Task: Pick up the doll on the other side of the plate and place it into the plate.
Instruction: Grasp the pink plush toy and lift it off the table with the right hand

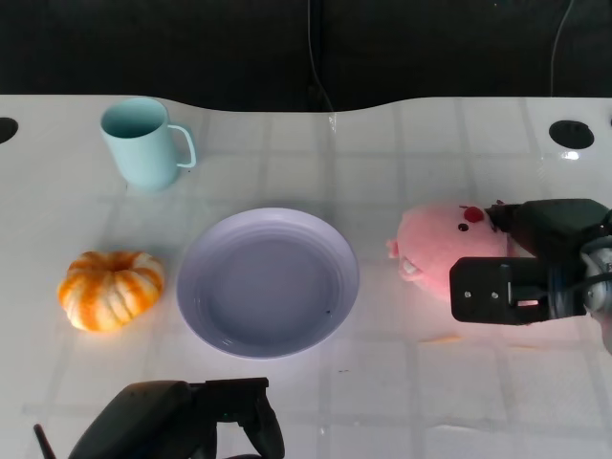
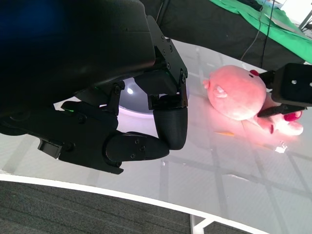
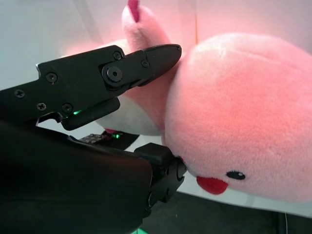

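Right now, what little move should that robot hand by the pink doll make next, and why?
Probably close the fingers on the doll. The right robot hand is already at it, one finger against its body, but the doll still lies on the table, right of the plate, not lifted.

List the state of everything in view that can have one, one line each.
Pink plush doll: lying on the table, outside the plate, right hand's fingers against it.
Round lavender plate: upright, empty.
Light blue mug: upright, handle toward the doll's side; contents cannot be seen.
Orange and white striped pumpkin: upright on the table, untouched.
Right hand: at the doll, grip not confirmed.
Left hand: fingers curled, holding nothing.
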{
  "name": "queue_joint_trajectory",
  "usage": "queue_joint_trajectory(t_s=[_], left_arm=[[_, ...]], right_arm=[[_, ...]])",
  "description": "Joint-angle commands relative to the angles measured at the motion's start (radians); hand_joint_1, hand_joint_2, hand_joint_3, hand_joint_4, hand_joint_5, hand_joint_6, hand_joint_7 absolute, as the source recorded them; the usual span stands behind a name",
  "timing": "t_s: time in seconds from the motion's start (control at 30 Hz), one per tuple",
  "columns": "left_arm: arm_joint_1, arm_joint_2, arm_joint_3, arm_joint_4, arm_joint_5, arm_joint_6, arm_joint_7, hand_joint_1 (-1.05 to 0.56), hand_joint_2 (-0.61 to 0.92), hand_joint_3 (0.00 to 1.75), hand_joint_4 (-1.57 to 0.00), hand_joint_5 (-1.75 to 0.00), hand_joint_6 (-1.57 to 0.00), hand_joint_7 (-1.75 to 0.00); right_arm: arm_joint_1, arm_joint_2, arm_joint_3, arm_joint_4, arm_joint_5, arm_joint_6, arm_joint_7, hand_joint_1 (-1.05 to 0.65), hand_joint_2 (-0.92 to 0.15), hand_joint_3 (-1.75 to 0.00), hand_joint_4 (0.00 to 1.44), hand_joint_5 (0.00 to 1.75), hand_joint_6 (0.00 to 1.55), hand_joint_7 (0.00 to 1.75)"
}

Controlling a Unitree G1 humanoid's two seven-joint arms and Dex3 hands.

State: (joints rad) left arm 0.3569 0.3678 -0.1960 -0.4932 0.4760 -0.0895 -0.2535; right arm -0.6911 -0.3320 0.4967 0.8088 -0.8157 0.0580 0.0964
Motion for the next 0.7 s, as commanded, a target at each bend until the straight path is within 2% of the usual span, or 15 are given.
queue_joint_trajectory(t_s=[0.03, 0.13, 0.17, 0.2, 0.23, 0.37, 0.4, 0.43, 0.47, 0.53, 0.57, 0.6, 0.63, 0.67, 0.7], left_arm=[[0.002, 0.004, 0.002, -0.017, 0.006, 0.003, -0.001, -0.34, 0.92, 0.39, -0.64, -1.69, -0.62, -1.28], [0.005, 0.002, 0.000, -0.024, 0.010, 0.010, -0.003, -0.33, 0.92, 0.39, -0.64, -1.70, -0.62, -1.28], [0.006, 0.001, -0.001, -0.026, 0.012, 0.013, -0.004, -0.33, 0.92, 0.39, -0.64, -1.70, -0.62, -1.29], [0.008, 0.001, -0.001, -0.028, 0.013, 0.013, -0.004, -0.33, 0.92, 0.39, -0.64, -1.69, -0.62, -1.29], [0.010, 0.001, 0.000, -0.032, 0.013, 0.016, -0.004, -0.33, 0.92, 0.39, -0.64, -1.69, -0.62, -1.28], [0.017, 0.006, 0.003, -0.044, 0.017, 0.016, -0.005, -0.33, 0.92, 0.38, -0.64, -1.69, -0.62, -1.28], [0.019, 0.008, 0.004, -0.047, 0.019, 0.018, -0.006, -0.33, 0.92, 0.38, -0.64, -1.69, -0.62, -1.27], [0.021, 0.010, 0.005, -0.049, 0.020, 0.017, -0.008, -0.32, 0.92, 0.38, -0.64, -1.69, -0.62, -1.27], [0.023, 0.010, 0.005, -0.051, 0.021, 0.016, -0.008, -0.32, 0.92, 0.38, -0.64, -1.69, -0.62, -1.27], [0.026, 0.010, 0.006, -0.052, 0.021, 0.014, -0.008, -0.32, 0.92, 0.38, -0.63, -1.69, -0.62, -1.27], [0.027, 0.010, 0.007, -0.054, 0.021, 0.015, -0.010, -0.33, 0.92, 0.39, -0.63, -1.69, -0.62, -1.27], [0.028, 0.009, 0.007, -0.056, 0.022, 0.017, -0.011, -0.33, 0.92, 0.39, -0.63, -1.69, -0.62, -1.27], [0.029, 0.008, 0.007, -0.059, 0.024, 0.022, -0.014, -0.33, 0.92, 0.38, -0.63, -1.69, -0.62, -1.27], [0.028, 0.008, 0.007, -0.061, 0.024, 0.025, -0.015, -0.33, 0.92, 0.38, -0.62, -1.69, -0.62, -1.26], [0.028, 0.008, 0.007, -0.061, 0.024, 0.026, -0.016, -0.33, 0.92, 0.38, -0.62, -1.69, -0.62, -1.26]], right_arm=[[0.037, 0.026, 0.026, 0.084, 0.022, -0.056, -0.026, -0.29, -0.92, -0.04, 0.99, 0.13, 1.03, 0.14], [0.039, 0.017, 0.028, 0.103, 0.024, -0.095, -0.088, -0.27, -0.92, -0.15, 1.07, 0.18, 1.11, 0.17], [0.041, 0.013, 0.026, 0.103, 0.026, -0.105, -0.107, -0.26, -0.92, -0.21, 1.00, 0.49, 1.12, 0.25], [0.044, 0.011, 0.023, 0.104, 0.029, -0.114, -0.128, -0.25, -0.92, -0.23, 0.87, 0.88, 1.06, 0.46], [0.048, 0.007, 0.021, 0.103, 0.030, -0.123, -0.154, -0.25, -0.92, -0.25, 0.77, 1.21, 0.93, 0.81], [0.062, 0.005, 0.006, 0.088, 0.051, -0.139, -0.224, -0.24, -0.92, -0.21, 0.72, 1.58, 0.81, 1.22], [0.065, 0.009, -0.004, 0.077, 0.066, -0.126, -0.219, -0.23, -0.92, -0.20, 0.73, 1.63, 0.80, 1.23], [0.068, 0.012, -0.014, 0.067, 0.078, -0.118, -0.214, -0.23, -0.92, -0.21, 0.77, 1.43, 0.85, 1.03], [0.071, 0.014, -0.019, 0.058, 0.086, -0.113, -0.212, -0.22, -0.92, -0.21, 0.81, 1.36, 0.89, 0.95], [0.077, 0.011, -0.026, 0.039, 0.097, -0.116, -0.227, -0.21, -0.91, -0.22, 0.83, 1.41, 0.92, 0.92], [0.081, 0.010, -0.035, 0.029, 0.108, -0.126, -0.243, -0.19, -0.88, -0.24, 0.82, 1.54, 0.92, 0.97], [0.085, 0.009, -0.046, 0.017, 0.119, -0.128, -0.249, -0.18, -0.84, -0.30, 0.83, 1.57, 0.94, 0.92], [0.088, 0.009, -0.056, 0.001, 0.129, -0.125, -0.247, -0.19, -0.76, -0.44, 0.83, 1.53, 0.97, 0.80], [0.091, 0.008, -0.065, -0.015, 0.137, -0.121, -0.246, -0.19, -0.71, -0.55, 0.83, 1.55, 0.99, 0.77], [0.093, 0.006, -0.073, -0.038, 0.144, -0.110, -0.240, -0.19, -0.65, -0.67, 0.82, 1.60, 0.97, 0.86]])
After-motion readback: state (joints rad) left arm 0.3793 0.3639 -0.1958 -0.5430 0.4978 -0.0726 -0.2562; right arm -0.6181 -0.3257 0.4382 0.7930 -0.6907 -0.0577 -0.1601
